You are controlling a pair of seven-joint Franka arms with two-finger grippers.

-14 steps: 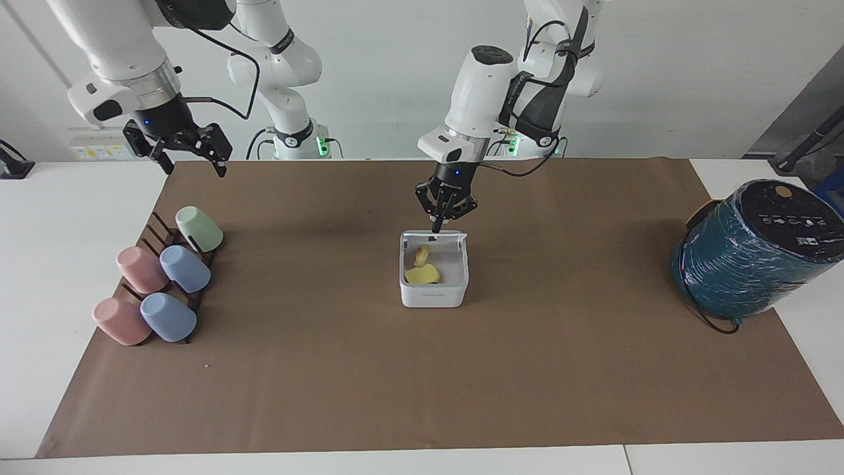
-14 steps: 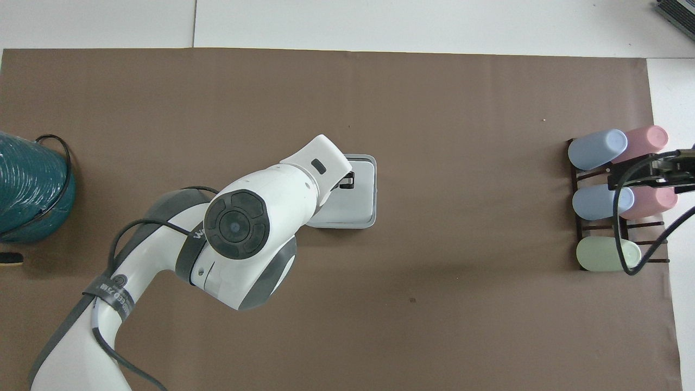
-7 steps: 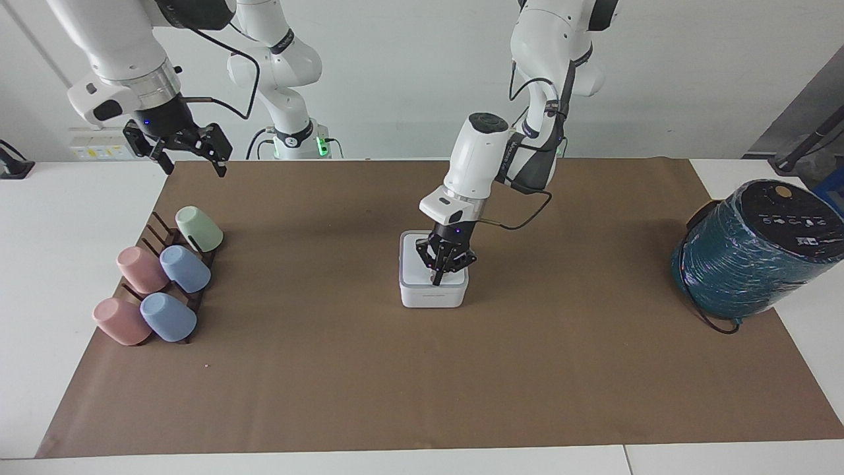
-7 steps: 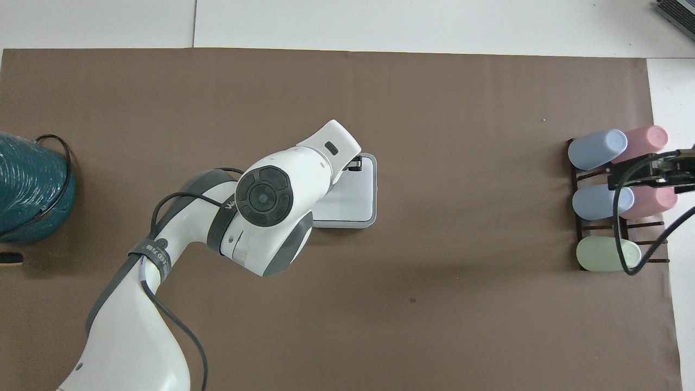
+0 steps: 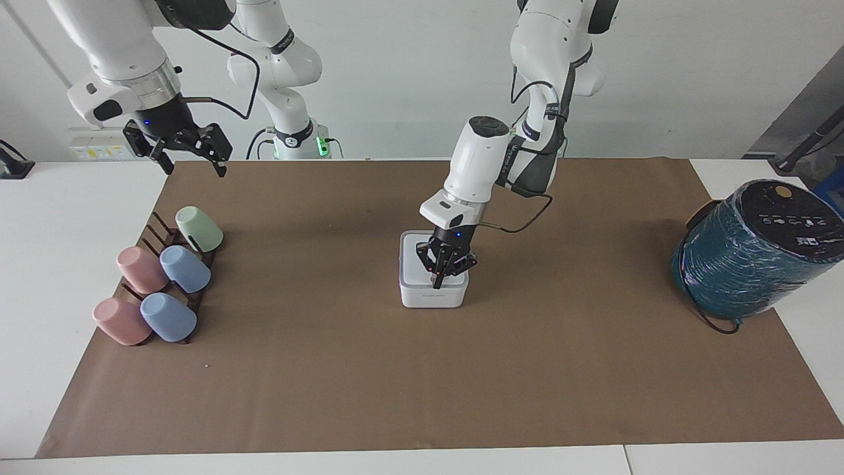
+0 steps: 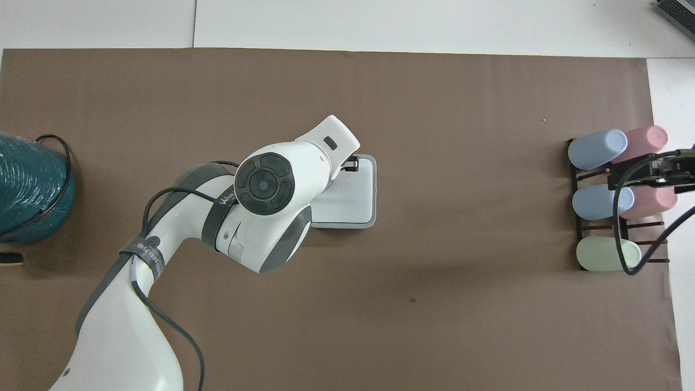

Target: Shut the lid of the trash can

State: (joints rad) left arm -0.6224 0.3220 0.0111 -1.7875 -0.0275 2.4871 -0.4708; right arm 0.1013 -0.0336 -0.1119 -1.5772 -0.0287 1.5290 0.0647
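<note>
Two fingertips pressed together, the left gripper point(image 5: 436, 285) slants down at the lid point(image 5: 422, 264), its tips meeting the lid's flat top near the edge farthest from the robots. The lid lies level and shut on the trash can point(image 5: 432, 297), a squat white cube with no long axis, its walls square to the surface point(image 5: 422, 389) edges. The can stands mid-mat on the brown paper, with bare paper open on every side. A rack of cups point(image 5: 158, 277) sits well apart toward the right arm's end, a teal wrapped cylinder point(image 5: 752, 257) well apart toward the left arm's end. The right gripper point(image 5: 191, 158) waits with fingers spread above the rack.
</note>
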